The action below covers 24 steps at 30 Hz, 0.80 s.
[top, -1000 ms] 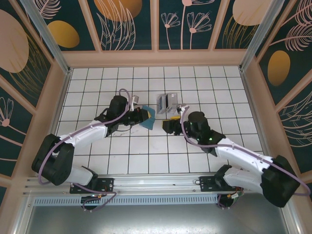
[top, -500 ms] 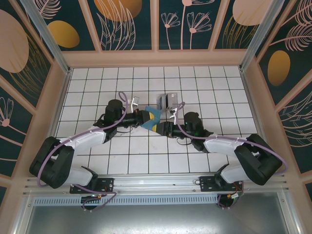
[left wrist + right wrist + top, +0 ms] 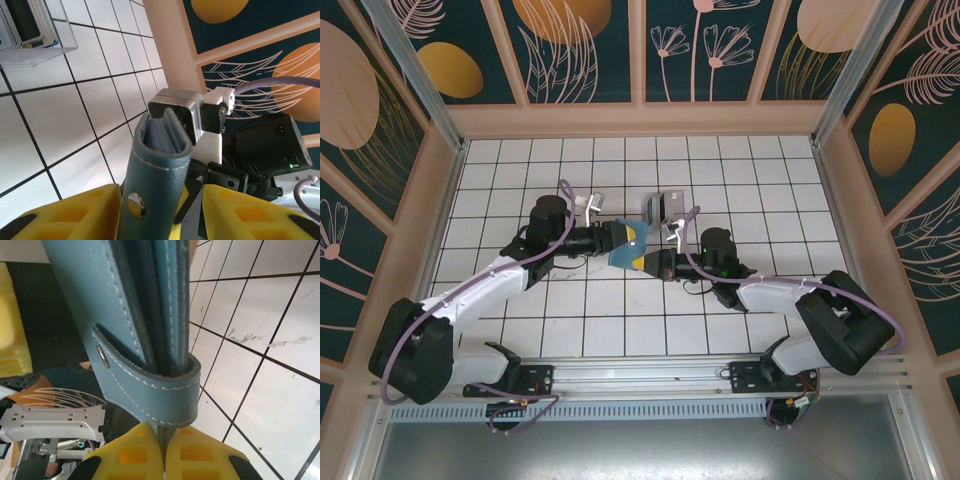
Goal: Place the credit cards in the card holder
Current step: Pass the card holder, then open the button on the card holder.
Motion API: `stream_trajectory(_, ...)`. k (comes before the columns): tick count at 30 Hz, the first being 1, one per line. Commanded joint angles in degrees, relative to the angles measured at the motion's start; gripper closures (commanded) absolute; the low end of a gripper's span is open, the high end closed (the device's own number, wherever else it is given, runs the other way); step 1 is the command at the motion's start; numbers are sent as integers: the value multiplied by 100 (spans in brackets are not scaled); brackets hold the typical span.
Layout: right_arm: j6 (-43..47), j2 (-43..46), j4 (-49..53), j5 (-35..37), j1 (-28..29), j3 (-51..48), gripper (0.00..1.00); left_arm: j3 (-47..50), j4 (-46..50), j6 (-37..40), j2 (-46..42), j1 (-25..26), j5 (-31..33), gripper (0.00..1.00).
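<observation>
Wallet (image 3: 627,240) of teal leather sits near the middle of the white-tiled desk (image 3: 620,330) in the overhead view. The left arm (image 3: 490,285) reaches it from one side and the right arm (image 3: 770,292) from the other, so their tips meet at it. The grey cards (image 3: 665,207) stand in a small cluster toward the back wall, near the wallet but apart from it. From the left wrist, the wallet (image 3: 155,170) rises edge-on between two yellow pads (image 3: 70,217), with a round metal stud (image 3: 135,205) on its near face. The left jaws stand partly open: a dark gap shows between the wallet and one pad, so they flank it rather than clamp it. Whether the other pad touches it I cannot tell. A silver-and-black block (image 3: 175,107) on the other arm shows behind the wallet. At the upper left corner the cards (image 3: 22,22) stand on edge in a clear plastic stand (image 3: 50,50) on the desk. From the right wrist, the wallet (image 3: 100,300) hangs close to the lens with its stitched layers edge-on, and a strap (image 3: 150,390) wraps around their lower end. The right jaws are closed tight, their yellow pads (image 3: 200,457) pressed together with a thin edge of the wallet pinched in the seam between them. White tiles of the desk (image 3: 270,390) lie beyond.
</observation>
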<state>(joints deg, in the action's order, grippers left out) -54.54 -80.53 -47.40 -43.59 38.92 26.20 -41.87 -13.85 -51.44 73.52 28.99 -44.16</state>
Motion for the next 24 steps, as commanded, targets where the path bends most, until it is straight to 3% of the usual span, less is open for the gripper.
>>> stream_trajectory(1, 77, -18, 6, -107, -61, 35, 97, -108, 373, 343, -97, -82, -216, 55)
stream_trajectory(3, 42, -108, -65, -286, -60, 73, 97, -76, 372, 343, -46, -121, -317, 67)
stream_trajectory(5, 40, -171, -18, -347, -51, 130, 95, -84, 317, 345, 4, -131, -414, 97)
stream_trajectory(6, 46, -161, 41, -294, -42, 140, 89, -108, 306, 352, 35, -131, -458, 100)
stream_trajectory(9, 216, 42, 502, 182, -39, 157, 57, -168, 353, 385, 83, -130, -488, 100)
stream_trajectory(12, 836, 433, 1581, 966, 20, 308, 46, -233, 612, 457, 173, -127, -380, 100)
stream_trajectory(17, 2102, 1214, 3505, 2854, 559, 860, 45, -210, 727, 379, 375, -124, -245, 100)
stream_trajectory(21, 2416, 1147, 4057, 3604, 902, 1351, 47, -217, 711, 282, 499, -124, -155, 100)
stream_trajectory(24, 2451, 824, 4335, 4105, 1170, 1721, 55, -208, 646, 158, 575, -127, -197, 100)
